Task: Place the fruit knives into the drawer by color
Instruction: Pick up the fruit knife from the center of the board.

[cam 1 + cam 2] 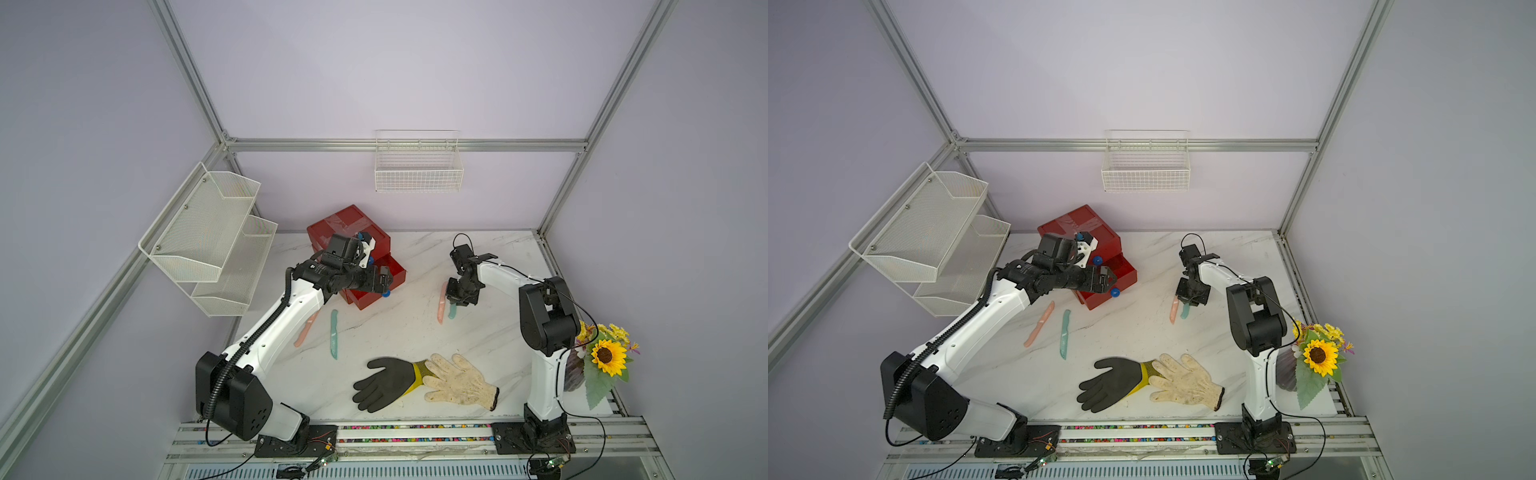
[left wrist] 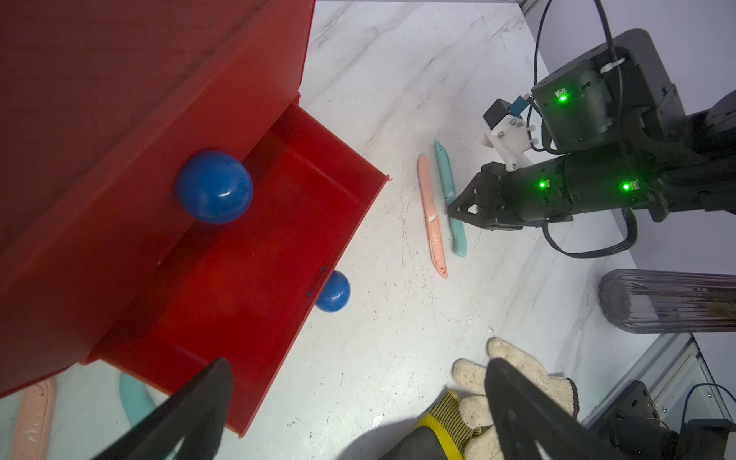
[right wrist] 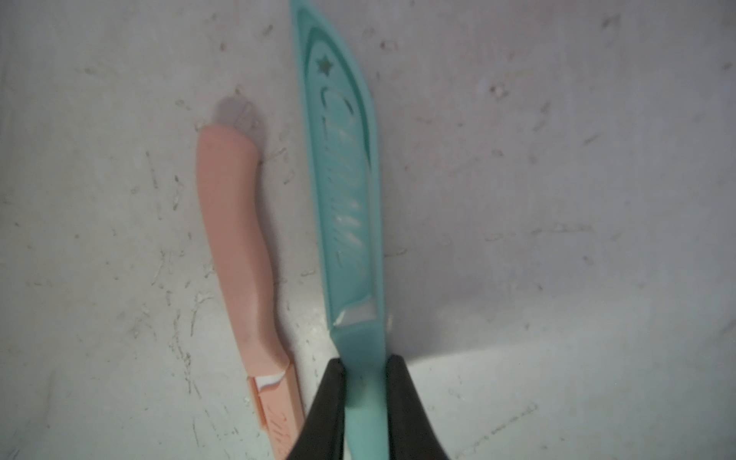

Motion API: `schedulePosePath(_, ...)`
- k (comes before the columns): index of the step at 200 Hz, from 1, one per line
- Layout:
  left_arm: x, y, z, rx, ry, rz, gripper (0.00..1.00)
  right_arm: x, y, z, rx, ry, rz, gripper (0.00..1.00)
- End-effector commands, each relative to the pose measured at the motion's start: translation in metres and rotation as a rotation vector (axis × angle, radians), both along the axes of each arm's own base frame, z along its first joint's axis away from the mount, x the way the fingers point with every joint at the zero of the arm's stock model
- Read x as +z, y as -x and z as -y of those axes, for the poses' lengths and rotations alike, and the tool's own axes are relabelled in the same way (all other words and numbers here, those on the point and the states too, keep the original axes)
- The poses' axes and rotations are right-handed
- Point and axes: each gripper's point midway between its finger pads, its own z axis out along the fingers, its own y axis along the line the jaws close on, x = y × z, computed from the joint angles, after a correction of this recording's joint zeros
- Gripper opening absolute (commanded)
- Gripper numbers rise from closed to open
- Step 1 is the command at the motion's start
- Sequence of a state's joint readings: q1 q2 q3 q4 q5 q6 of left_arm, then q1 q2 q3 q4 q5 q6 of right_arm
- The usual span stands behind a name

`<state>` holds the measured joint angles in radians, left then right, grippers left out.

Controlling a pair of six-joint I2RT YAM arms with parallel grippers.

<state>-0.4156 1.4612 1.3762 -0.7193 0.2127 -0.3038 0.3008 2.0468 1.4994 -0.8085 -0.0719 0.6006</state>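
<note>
**Clamping the teal knife [image 3: 350, 199] by its handle**

Top view: right gripper [image 1: 453, 304] is seen low over two knives, well apart from the red cabinet [image 1: 349, 226].
Left wrist: one drawer [image 2: 278, 239] stands open; left gripper [image 2: 358, 362] is spread wide, empty.
Right wrist: jaws are shut on the teal knife, long axis straight ahead, tip leading. The pink knife [image 3: 239, 259] lies just beside, reversed, and may be snagged on lifting.

White marbled bench [image 1: 415, 332]. Red drawer cabinet [image 1: 353, 226] stood back left. Before it lay a pink knife [image 1: 305, 332] and a teal knife [image 1: 334, 334], apart. Mid-right lay a second pink knife [image 1: 441, 305] just beside a second teal knife [image 1: 452, 311]. At the front, a black glove [image 1: 382, 384] touched a white glove [image 1: 457, 380]. A vase [image 1: 575, 372] stood at the right edge.
</note>
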Motion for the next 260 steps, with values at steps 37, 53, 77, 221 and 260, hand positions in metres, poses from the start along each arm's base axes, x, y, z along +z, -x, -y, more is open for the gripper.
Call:
schedulePosePath(37, 0.015, -0.001, 0.031, -0.088, 0.07, 0.025, 1.0, 0.031, 0.007, 0.003, 0.006, -0.019, 0.048, 0.03)
schedulePosePath(53, 0.016, -0.002, 0.04, -0.112, 0.094, 0.02, 1.0, 0.039, 0.009, 0.003, 0.022, -0.024, 0.068, 0.04)
schedulePosePath(77, 0.022, -0.008, 0.056, -0.138, 0.165, 0.014, 1.0, 0.046, 0.015, 0.002, 0.058, -0.042, 0.1, 0.04)
schedulePosePath(221, 0.026, -0.044, 0.134, -0.293, 0.403, -0.052, 1.0, 0.03, 0.026, -0.002, 0.095, -0.074, 0.116, 0.07)
schedulePosePath(260, 0.017, -0.042, 0.133, -0.292, 0.401, -0.075, 1.0, 0.029, 0.012, -0.006, 0.112, -0.076, 0.134, 0.07)
